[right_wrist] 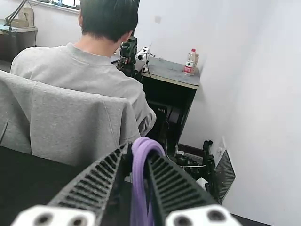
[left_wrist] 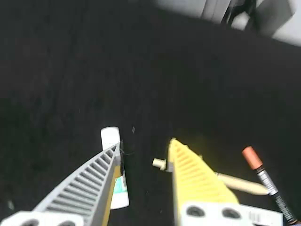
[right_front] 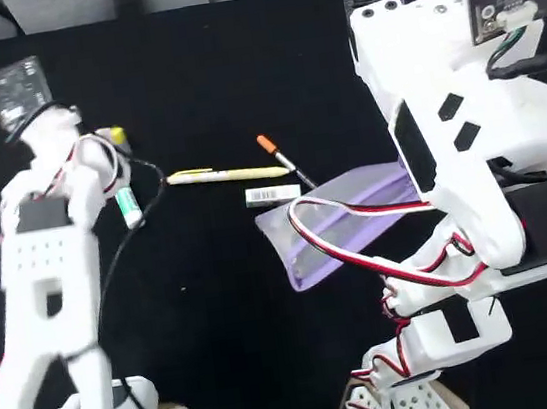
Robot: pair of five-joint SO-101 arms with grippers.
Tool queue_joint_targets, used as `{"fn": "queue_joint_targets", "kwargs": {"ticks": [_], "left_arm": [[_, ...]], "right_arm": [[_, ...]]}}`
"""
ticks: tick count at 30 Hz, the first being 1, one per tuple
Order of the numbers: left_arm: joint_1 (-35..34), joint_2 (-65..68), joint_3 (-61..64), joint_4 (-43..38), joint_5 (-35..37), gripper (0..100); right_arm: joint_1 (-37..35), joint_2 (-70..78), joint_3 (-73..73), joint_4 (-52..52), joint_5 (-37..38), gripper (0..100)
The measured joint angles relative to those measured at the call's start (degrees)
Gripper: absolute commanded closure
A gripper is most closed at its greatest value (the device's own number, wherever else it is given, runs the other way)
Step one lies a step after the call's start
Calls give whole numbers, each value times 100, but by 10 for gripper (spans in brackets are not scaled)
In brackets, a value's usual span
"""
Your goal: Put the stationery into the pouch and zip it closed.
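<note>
Two white robot arms at a black table (right_front: 219, 323), seen from above and from each wrist. Nearest, the right gripper (right_wrist: 140, 149) is clamped on the rim of a translucent purple pouch (right_front: 353, 194), which it holds raised and tilted over the table with its mouth gaping toward the stationery; the pinched purple edge bulges up between the dark ribbed fingers (right_wrist: 106, 172). The pouch looks thin, soft and floppy; it will likely sag and fold wherever it is unsupported, so a grip on the rim beside the zip seems best to keep the mouth wide.

Just beyond the pouch mouth lies a small white barcoded slab (right_front: 272, 195), perhaps an eraser; light and flat, awkward to pinch except across its short sides. Past it lie a slim yellow pen (right_front: 224, 175) and an orange-capped marker (right_front: 280, 153), tips close together; both are stiff, light, smooth and prone to roll, so a hold near mid-barrel should balance them.

Off to the left, the left gripper (left_wrist: 144, 145) stands spread apart, holding nothing, raised over the table; a white-and-green stick (left_wrist: 110, 137), marker or glue I cannot tell, lies beyond its grey finger, not between the jaws; the pen's end sits beyond the yellow finger. The stick is short, rigid and round; squeezing across its middle should hold it.
</note>
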Motion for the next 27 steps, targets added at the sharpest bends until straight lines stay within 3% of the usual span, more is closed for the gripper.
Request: {"fn": "queue_joint_targets", "kwargs": {"ticks": [6, 15, 19, 27], "left_arm": [[387, 2057, -1064, 607, 35, 804], [633, 4475, -3780, 2488, 2198, 804], [818, 5231, -4747, 2901, 3288, 805], [1231, 6277, -5864, 3420, 4765, 805]], "right_arm": [[0, 0, 0, 0, 0, 987], [0, 0, 0, 149, 0, 987], [0, 0, 0, 149, 0, 987], [0, 0, 0, 149, 0, 987]]}}
